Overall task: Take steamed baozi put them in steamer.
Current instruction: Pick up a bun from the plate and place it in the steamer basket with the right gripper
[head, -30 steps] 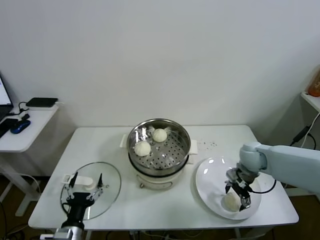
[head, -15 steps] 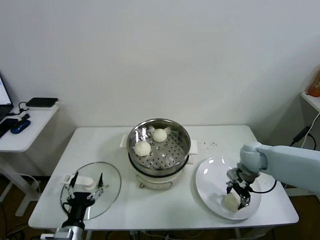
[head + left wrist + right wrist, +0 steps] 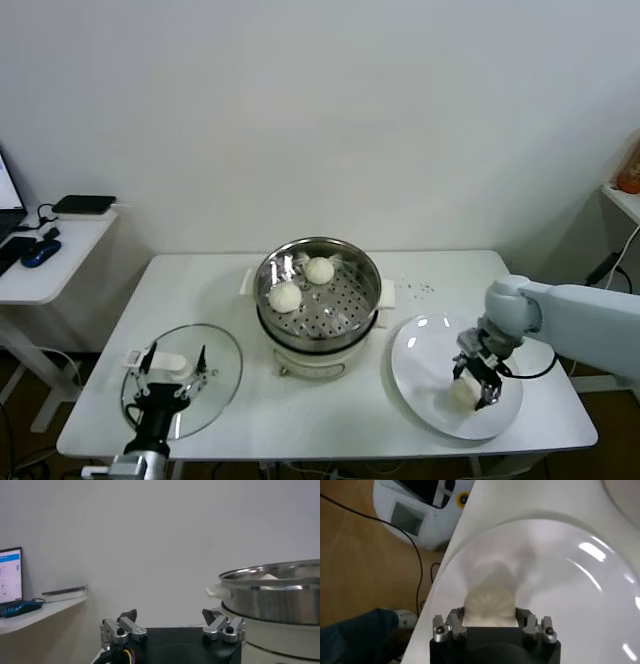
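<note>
The steamer [image 3: 318,262] stands mid-table with two steamed baozi in it, one at the back [image 3: 319,270] and one at the left [image 3: 285,297]. Another baozi [image 3: 461,395] is over the white plate [image 3: 425,350] on the right, and my right gripper [image 3: 474,385] is shut on it. In the right wrist view that bun [image 3: 490,605] fills the space between both fingers, just above the plate [image 3: 560,580]. My left gripper [image 3: 170,372] stays open over the glass lid at the near left, with nothing in it. The left wrist view shows its fingers [image 3: 131,621] wide apart beside the steamer [image 3: 280,592].
A glass lid with a white handle [image 3: 215,365] lies at the near left of the table. A side desk [image 3: 40,270] with a mouse and a dark box stands beyond the table's left edge. Cables and a white unit [image 3: 415,505] lie on the floor beside the table.
My right gripper has closed on the baozi on the plate and shifted slightly up and back with it. The left arm has not moved.
</note>
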Tool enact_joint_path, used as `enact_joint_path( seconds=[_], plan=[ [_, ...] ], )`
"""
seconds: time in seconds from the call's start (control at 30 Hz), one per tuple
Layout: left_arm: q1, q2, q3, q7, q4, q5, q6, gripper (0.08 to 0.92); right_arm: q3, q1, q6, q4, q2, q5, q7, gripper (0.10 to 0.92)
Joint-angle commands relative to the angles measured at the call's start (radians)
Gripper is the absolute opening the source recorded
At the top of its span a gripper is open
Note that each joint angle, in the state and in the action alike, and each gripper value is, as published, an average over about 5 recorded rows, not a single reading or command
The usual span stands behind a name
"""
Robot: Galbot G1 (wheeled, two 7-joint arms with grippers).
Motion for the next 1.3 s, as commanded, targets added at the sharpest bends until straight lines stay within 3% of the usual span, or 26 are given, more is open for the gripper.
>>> enact_joint_path(
  seconds=[0.03,0.47,1.3],
  plan=[
    [-0.002,0.002,0.002,0.001,-0.004,0.005,0.005,0.823,0.007,0.190,0.110,0.103,-0.034,-0.020,-0.047,0.675],
    [0.002,0.000,0.006,0.002,-0.011,0.027,0.011,0.823,0.086,0.418,0.354,0.258,0.060,-0.175,-0.100,0.678],
    [0.000,0.019,-0.004,0.002,-0.008,0.033,0.033,0.823,0.241,0.257,0.419,-0.008,0.636,-0.346,-0.090,0.679]
  ],
)
